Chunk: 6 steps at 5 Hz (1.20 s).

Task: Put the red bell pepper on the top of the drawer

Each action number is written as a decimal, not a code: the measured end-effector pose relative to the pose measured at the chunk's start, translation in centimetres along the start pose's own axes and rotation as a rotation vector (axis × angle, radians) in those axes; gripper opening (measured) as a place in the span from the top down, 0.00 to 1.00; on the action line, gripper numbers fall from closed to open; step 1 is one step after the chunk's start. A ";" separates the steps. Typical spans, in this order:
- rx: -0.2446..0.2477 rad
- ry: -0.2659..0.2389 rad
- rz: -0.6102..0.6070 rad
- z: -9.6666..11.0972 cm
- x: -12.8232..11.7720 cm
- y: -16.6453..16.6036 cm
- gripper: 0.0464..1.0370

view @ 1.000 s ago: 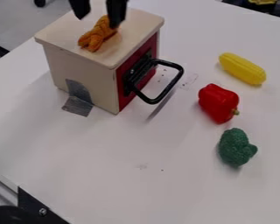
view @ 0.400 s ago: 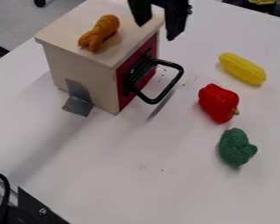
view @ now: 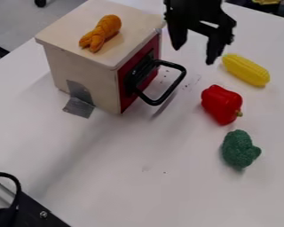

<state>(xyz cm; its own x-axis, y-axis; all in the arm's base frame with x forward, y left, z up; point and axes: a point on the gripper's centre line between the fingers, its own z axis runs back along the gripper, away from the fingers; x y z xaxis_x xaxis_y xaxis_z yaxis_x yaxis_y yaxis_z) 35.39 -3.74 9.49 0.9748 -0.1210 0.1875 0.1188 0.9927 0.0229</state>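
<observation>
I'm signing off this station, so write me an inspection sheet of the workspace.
Surface: white table, small dark specks and faint marks near the handle.
Job's things: red bell pepper on the table; drawer upright, silver tape at its base.
Clutter: yellow corn and green broccoli near the pepper; orange toy on the drawer's top.
Claw: open, empty, raised above the table.
Cables: black loop at lower left, possibly one.
Surroundings: grey floor at upper left.

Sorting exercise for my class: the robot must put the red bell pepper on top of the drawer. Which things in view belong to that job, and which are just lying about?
Part of the job:
- red bell pepper
- wooden drawer unit
- gripper

Just lying about:
- yellow corn
- green broccoli
- orange toy on the drawer's top
</observation>
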 end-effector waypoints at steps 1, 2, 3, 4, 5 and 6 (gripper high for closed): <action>0.015 0.014 -0.015 -1.7 -0.1 -1.9 0.04; 0.017 0.015 -0.028 -2.9 -0.9 -3.6 0.04; 0.000 0.032 0.037 -4.3 -1.3 -4.6 0.04; -0.001 0.041 0.109 -4.7 -1.5 -5.2 0.04; -0.022 0.029 0.169 -4.8 -0.7 -6.3 0.04; 0.008 0.007 0.223 -5.3 -0.1 -6.1 0.04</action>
<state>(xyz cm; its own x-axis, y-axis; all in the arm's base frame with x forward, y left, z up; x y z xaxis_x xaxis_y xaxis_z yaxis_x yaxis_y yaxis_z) 35.54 -9.78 4.07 0.9780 0.1017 0.1822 -0.1013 0.9948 -0.0110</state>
